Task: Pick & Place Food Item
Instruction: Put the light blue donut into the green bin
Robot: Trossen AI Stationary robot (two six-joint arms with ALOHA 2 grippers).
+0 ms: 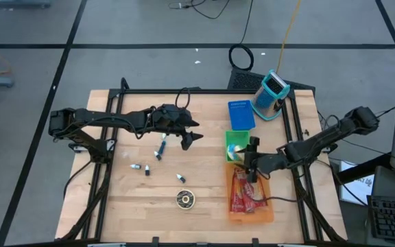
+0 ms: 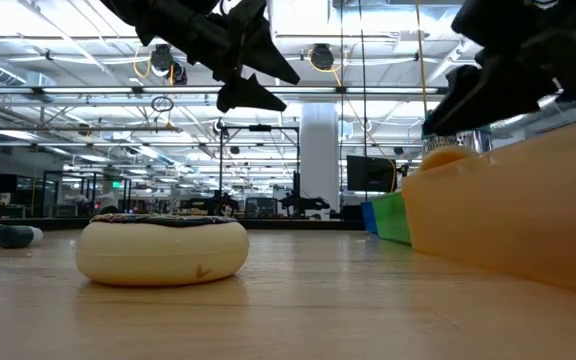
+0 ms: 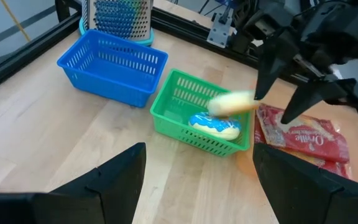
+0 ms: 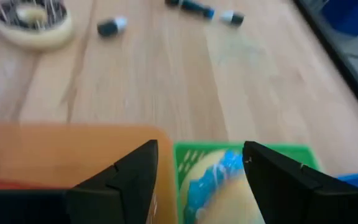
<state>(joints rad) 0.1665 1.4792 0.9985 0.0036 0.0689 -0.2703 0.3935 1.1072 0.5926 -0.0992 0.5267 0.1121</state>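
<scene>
The pale yellow food piece point(image 3: 232, 102) drops blurred over the green basket point(image 3: 166, 102), looking light and soft; the right gripper point(image 3: 283, 93) above gapes, released; the left gripper point(image 1: 192, 136) hangs agape, empty.

Three baskets point(image 1: 241, 115), blue, green point(image 1: 236, 145) and orange point(image 1: 250, 199), line the table's right edge, with two pastries point(image 3: 215, 126) in the green one, one donut point(image 1: 185, 199) near the front edge and five markers point(image 1: 161, 148) mid-table.

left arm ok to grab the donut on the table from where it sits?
Probably yes. The donut lies alone on bare wood, nothing over it, and the left gripper hangs above the table with jaws open. Small markers lie between, low enough to pass over.
</scene>
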